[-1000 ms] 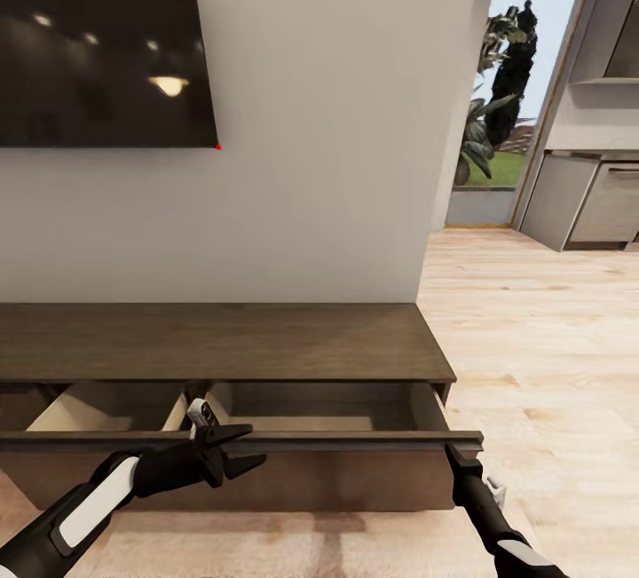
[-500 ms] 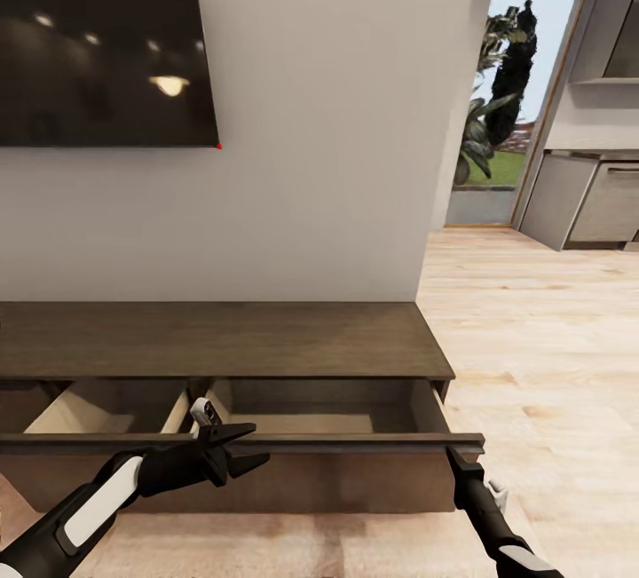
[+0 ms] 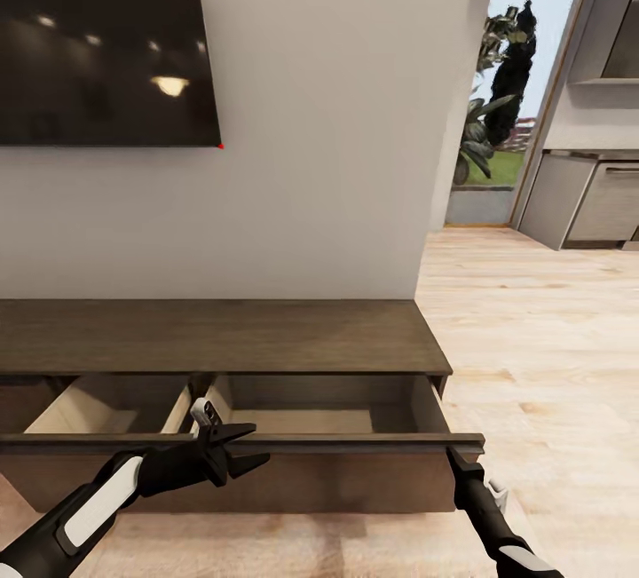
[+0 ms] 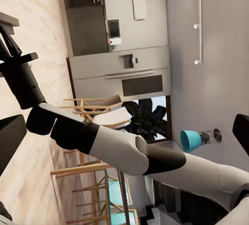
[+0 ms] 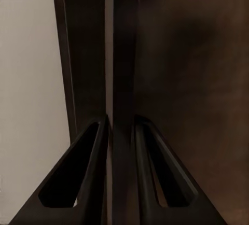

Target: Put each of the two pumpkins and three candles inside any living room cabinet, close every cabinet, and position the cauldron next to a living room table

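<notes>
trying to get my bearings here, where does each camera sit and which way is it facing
Head view: high, looking down at the cabinet with its drawer front; both arms show, left gripper open.
Left wrist view: looks toward the kitchen; right arm crosses it.
Right wrist view: right gripper clamps the drawer front.
Shared: head and right wrist views show that grip.

You have one long low dark brown wooden cabinet (image 3: 222, 338) before you, running from nine o'clock to about four o'clock. It shows two open drawers with pale wood insides: one at eight o'clock (image 3: 98, 409), one at six o'clock (image 3: 328, 414). One dark glossy wall screen (image 3: 102, 41) hangs at eleven o'clock. One glazed doorway (image 3: 519, 90) stands at two o'clock, with leafy plants beyond it. You can count two black robot hands: the left hand (image 3: 238, 449) and the right hand (image 3: 454, 458).
</notes>
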### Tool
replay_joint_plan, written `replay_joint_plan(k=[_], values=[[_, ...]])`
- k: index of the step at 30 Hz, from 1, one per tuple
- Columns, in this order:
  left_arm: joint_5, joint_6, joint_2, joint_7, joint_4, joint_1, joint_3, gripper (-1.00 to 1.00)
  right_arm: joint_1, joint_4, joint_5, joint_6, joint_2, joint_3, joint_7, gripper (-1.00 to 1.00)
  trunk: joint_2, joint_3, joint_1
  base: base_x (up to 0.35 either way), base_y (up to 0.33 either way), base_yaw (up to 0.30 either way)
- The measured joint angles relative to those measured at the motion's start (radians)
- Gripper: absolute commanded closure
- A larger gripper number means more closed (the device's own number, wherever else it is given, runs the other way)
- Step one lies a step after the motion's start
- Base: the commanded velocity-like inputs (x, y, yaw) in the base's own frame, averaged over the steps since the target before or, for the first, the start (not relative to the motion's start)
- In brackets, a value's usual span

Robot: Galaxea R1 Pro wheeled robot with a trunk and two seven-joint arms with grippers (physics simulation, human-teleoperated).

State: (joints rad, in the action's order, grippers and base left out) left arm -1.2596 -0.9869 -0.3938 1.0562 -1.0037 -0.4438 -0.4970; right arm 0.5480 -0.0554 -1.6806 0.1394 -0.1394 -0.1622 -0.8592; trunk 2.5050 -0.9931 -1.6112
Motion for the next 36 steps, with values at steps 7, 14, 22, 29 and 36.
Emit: replay_joint_plan(k=[7,14,22,29,36], values=[[-0.001,0.000,0.000,0.000,0.000,0.000,0.000,-1.00,0.000,0.003,0.000,0.000,0.000,0.000,-0.003,1.00,0.000,0.000,0.000,-0.121,0.000,0.000],[-0.001,0.000,0.000,0.000,0.000,0.000,-0.001,-1.00,0.000,0.004,0.000,0.001,0.000,0.000,-0.006,1.00,0.000,0.000,0.000,-0.103,0.000,0.000],[0.000,0.000,0.000,0.000,0.000,0.000,-0.002,-1.00,0.000,0.005,0.000,0.003,0.000,0.001,-0.006,1.00,0.000,0.000,0.000,-0.078,0.000,0.000],[0.000,0.000,0.000,0.000,0.000,0.000,-0.001,-1.00,0.000,0.005,0.000,0.006,0.000,0.004,-0.006,1.00,0.000,0.000,0.000,-0.067,0.000,0.000],[0.000,0.000,0.000,0.000,0.000,0.000,0.001,-1.00,0.000,0.006,0.000,0.008,0.000,0.004,-0.007,1.00,0.000,0.000,0.000,-0.039,0.000,0.000]])
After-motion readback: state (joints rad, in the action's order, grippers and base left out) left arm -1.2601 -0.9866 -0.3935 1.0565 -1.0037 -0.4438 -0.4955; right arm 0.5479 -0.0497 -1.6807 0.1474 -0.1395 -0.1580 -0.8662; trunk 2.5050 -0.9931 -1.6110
